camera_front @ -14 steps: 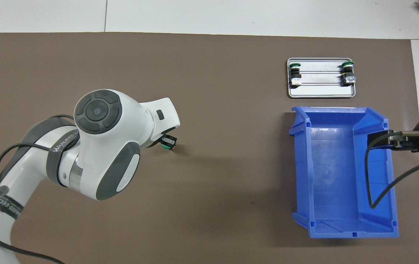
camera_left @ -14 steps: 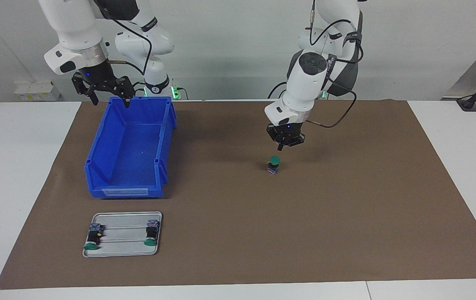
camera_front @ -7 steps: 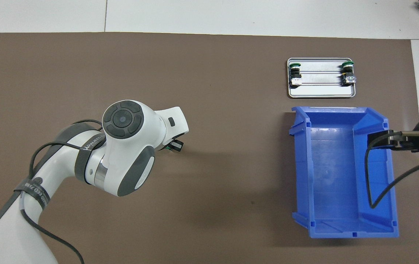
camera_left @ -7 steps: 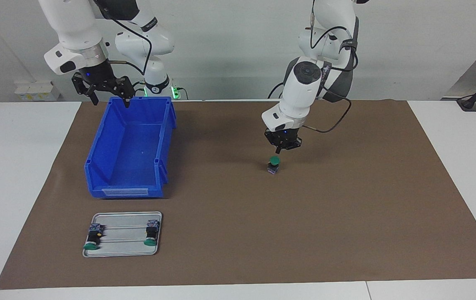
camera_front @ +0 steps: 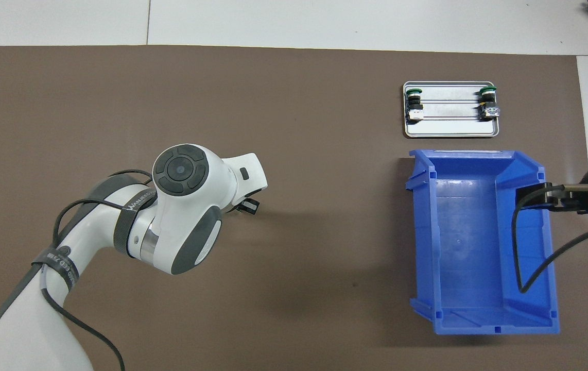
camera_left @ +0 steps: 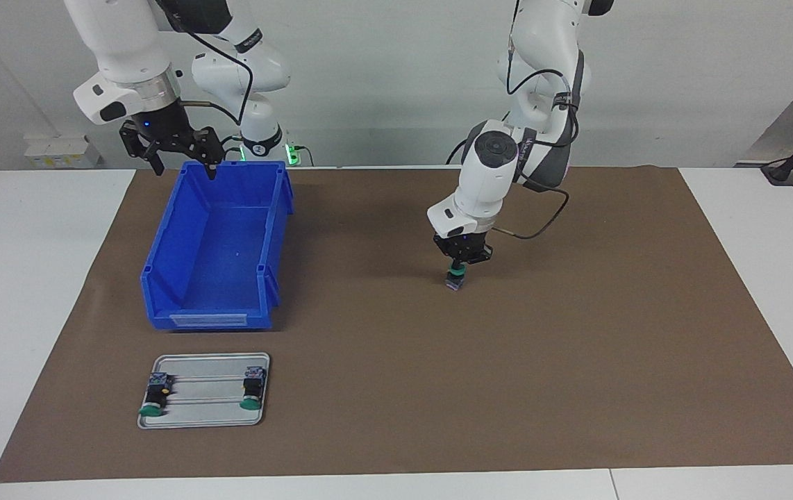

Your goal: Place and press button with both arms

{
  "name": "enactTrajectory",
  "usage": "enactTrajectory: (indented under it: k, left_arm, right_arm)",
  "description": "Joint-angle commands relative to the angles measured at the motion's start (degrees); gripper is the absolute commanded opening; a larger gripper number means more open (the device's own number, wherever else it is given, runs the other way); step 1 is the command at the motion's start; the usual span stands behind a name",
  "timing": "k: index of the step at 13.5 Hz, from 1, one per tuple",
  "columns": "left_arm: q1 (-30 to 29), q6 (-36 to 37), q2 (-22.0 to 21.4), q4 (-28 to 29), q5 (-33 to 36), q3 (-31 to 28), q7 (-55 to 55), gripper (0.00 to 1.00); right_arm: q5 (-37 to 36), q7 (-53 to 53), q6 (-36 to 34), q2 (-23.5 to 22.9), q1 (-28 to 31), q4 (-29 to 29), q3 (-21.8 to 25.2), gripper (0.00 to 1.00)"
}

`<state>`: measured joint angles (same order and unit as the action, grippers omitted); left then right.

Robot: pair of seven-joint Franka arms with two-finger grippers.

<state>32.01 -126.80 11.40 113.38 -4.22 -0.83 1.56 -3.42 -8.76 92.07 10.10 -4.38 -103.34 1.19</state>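
Green-capped button (camera_left: 455, 276) upright on brown mat (camera_left: 577, 347) | left gripper (camera_left: 461, 262) atop it, grip unclear | right gripper (camera_left: 181, 154) splayed wide over blue bin (camera_left: 216, 305)

White table (camera_left: 35, 278), brown mat (camera_left: 577, 347), pale wall (camera_left: 382, 69)

button (camera_left: 455, 277) cap hidden under left gripper (camera_left: 461, 260); unseen overhead beneath wrist.

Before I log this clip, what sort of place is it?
Probably a robotics lab bench: a brown mat covers the white table, with a blue parts bin and a metal tray of push-button switches.
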Motion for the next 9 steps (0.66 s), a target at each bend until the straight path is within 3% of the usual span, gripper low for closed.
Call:
enactTrajectory:
  k: [1, 3, 4, 5, 6, 9]
  left_arm:
    - [1.0, 1.7, -0.5, -1.6, 1.3, -1.4, 1.2, 0.00]
    - [0.3, 3.4, -2.3, -2.8, 1.3, -1.6, 1.1, 0.00]
    - [-0.1, 3.8, -3.7, -2.6, 1.3, -1.9, 1.2, 0.16]
    - [-0.8, 5.1, -4.6, -2.3, 1.3, -1.9, 1.1, 0.77]
    - [-1.9, 6.2, -5.2, -2.3, 1.3, -1.9, 0.7, 0.99]
    - [-7.1, 13.0, -7.1, -2.4, 1.3, -1.8, 0.5, 1.00]
  right_arm:
    - [0.1, 1.5, 0.1, 0.6, 0.3, -0.2, -0.2, 1.00]
    - [0.1, 1.5, 0.1, 0.6, 0.3, -0.2, -0.2, 1.00]
    - [0.1, 1.5, 0.1, 0.6, 0.3, -0.2, -0.2, 1.00]
    - [0.1, 1.5, 0.1, 0.6, 0.3, -0.1, -0.2, 1.00]
    - [0.1, 1.5, 0.1, 0.6, 0.3, -0.1, -0.2, 1.00]
    - [0.1, 1.5, 0.1, 0.6, 0.3, -0.1, -0.2, 1.00]
